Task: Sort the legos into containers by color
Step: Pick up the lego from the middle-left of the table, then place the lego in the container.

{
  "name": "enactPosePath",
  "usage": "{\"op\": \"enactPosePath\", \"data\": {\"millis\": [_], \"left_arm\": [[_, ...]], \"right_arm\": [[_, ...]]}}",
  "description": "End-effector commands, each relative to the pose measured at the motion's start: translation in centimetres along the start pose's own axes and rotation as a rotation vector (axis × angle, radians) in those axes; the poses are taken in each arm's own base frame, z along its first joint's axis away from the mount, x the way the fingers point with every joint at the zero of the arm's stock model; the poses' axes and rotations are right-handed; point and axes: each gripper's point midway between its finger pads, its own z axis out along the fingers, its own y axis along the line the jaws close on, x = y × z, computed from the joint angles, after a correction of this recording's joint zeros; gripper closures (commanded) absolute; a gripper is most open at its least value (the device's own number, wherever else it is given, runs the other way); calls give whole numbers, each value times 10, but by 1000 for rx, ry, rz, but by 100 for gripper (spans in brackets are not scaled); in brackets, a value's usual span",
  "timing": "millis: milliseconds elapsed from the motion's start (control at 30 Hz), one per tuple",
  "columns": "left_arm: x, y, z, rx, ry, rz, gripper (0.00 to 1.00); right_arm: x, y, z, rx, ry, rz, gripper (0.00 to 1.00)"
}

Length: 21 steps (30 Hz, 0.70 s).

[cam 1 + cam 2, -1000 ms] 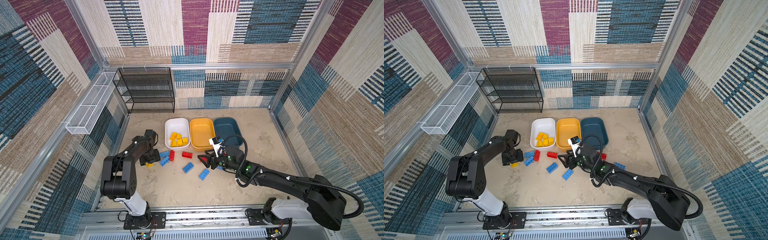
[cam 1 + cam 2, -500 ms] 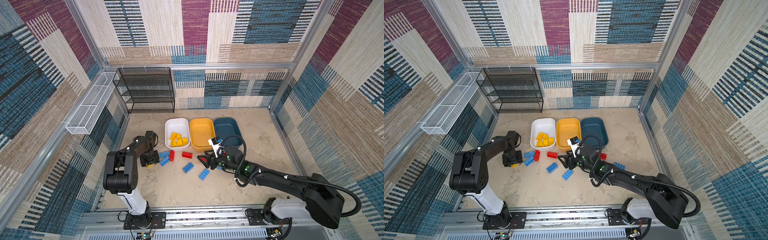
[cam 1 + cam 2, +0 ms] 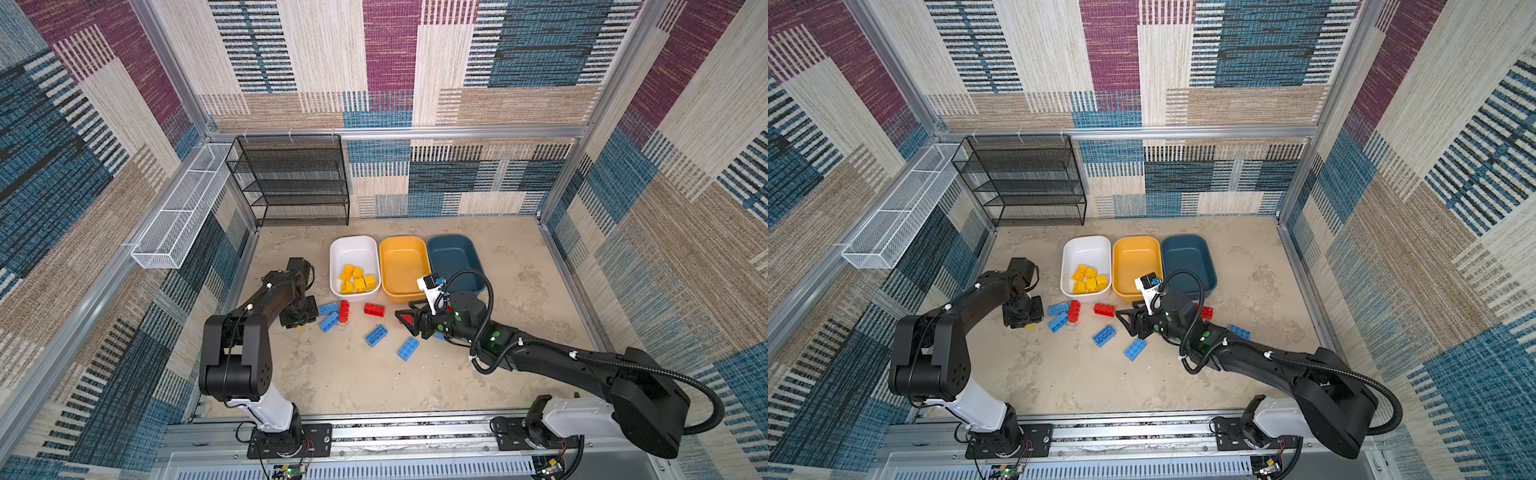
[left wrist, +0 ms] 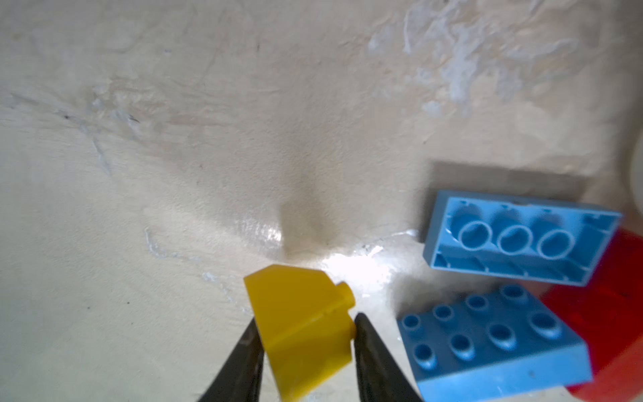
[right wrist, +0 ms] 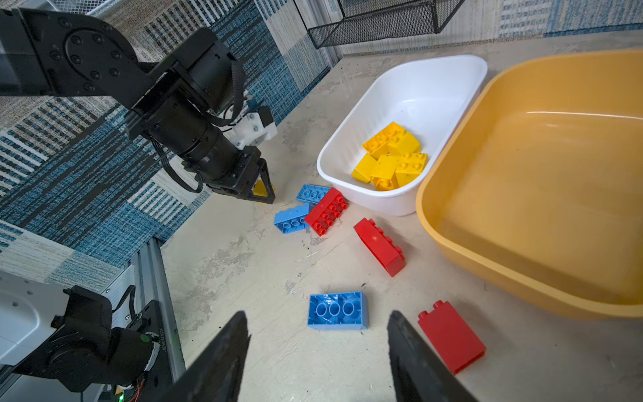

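Left wrist view, cropped left fingers (image 4: 240,362) pinching yellow lego (image 4: 299,323), right fingers (image 5: 215,362) apart, empty.

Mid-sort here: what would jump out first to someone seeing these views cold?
The yellow bricks heaped in the white tub, beside the empty orange tub and teal tub. In front, red bricks and blue bricks litter the floor, where the left gripper grips one yellow brick.
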Motion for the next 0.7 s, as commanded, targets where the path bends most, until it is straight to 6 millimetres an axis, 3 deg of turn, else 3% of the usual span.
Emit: {"op": "enactPosePath", "data": {"millis": [0,167,300,500,667], "left_arm": [[-3,-5,-19,29,-31,29,58],[-26,-32,-60,98,-118,67,59],[-47,-59,-75,141,-151,104,59],[-83,-101,-73,173,-159,146,59],[-107,-128,-56,201,-145,156,59]], "right_arm": [[-8,5,0,-19,-29,-11,35],[-9,4,2,-14,-27,-15,35],[-9,5,3,-19,-20,-9,35],[-3,5,0,-16,7,2,35],[7,1,-14,12,32,6,35]]}}
